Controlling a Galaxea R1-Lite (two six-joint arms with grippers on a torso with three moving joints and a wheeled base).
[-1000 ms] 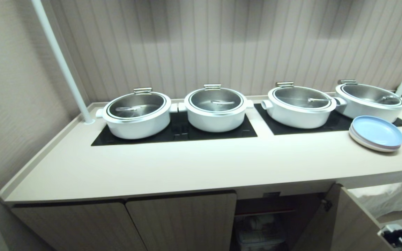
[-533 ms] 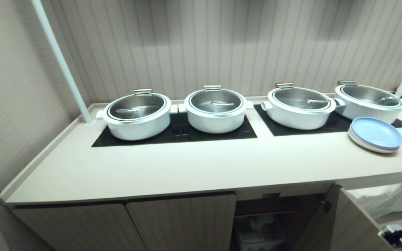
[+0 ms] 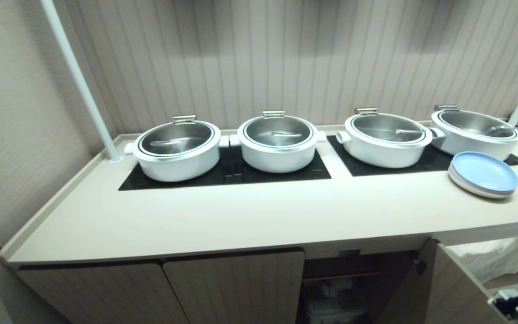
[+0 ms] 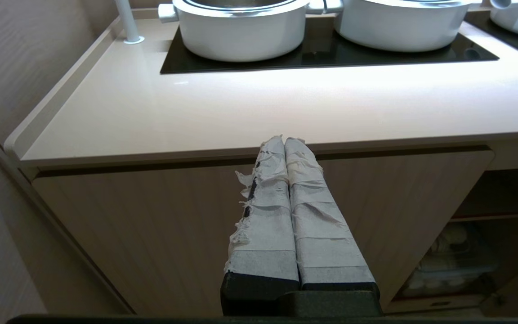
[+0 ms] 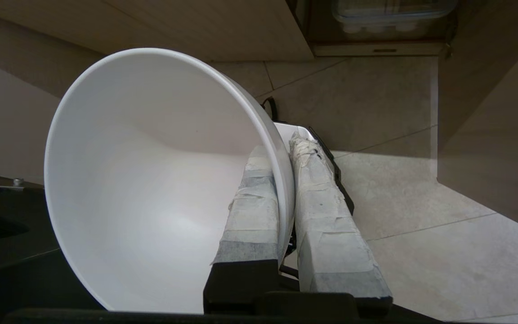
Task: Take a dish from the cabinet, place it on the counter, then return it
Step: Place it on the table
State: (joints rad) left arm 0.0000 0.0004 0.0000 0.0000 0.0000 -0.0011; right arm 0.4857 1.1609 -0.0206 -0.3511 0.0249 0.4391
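The right gripper (image 5: pixel 286 148) has the bowl (image 5: pixel 151 180) pinched by its rim, one taped finger (image 5: pixel 252 207) inside and the other outside the wall, clamped tight on it. The bowl is tipped on its side in that grip, down low over the tiled floor (image 5: pixel 421 202), in front of the cabinet (image 3: pixel 236 288). In the head view only a bit of the right arm shows at the bottom right corner, and the bowl itself isn't visible there.

The left gripper (image 4: pixel 285 140) hangs in front of the closed left-hand doors, just below the counter (image 3: pixel 241 216) edge, its two taped fingers pressed together with nothing between them.

On the counter: four white lidded pots (image 3: pixel 176 150) in a row along the far side, sitting on the black cooktops (image 3: pixel 227 173), plus a stack of plates (image 3: pixel 484 173) with a blue one on top at the right end. The near strip of the counter is bare. The cabinet's right door (image 3: pixel 448 288) is swung open, and inside sits a clear container (image 3: pixel 333 301) with some pale stuff I can't make out. A white pole (image 3: pixel 79 81) rises from the counter's far left corner.
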